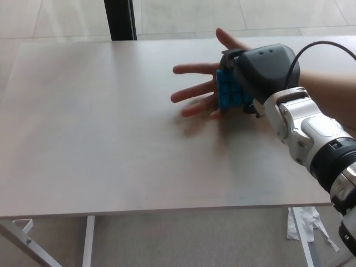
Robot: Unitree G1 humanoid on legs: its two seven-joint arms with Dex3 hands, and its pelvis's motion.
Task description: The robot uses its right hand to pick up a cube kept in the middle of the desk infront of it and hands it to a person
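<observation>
My right hand (258, 75) reaches in from the right over the far middle of the desk, shut on a blue cube (230, 90). The cube shows at the hand's left side, right above a person's open palm (207, 89), which lies flat with its fingers spread toward the left. Whether the cube touches the palm is hidden by my hand. My left hand does not show.
The pale desk (111, 133) fills most of the view, its near edge at the bottom. A dark post (119, 19) stands behind its far edge. White table legs (88, 239) and scraps of paper (303, 222) lie on the carpet below.
</observation>
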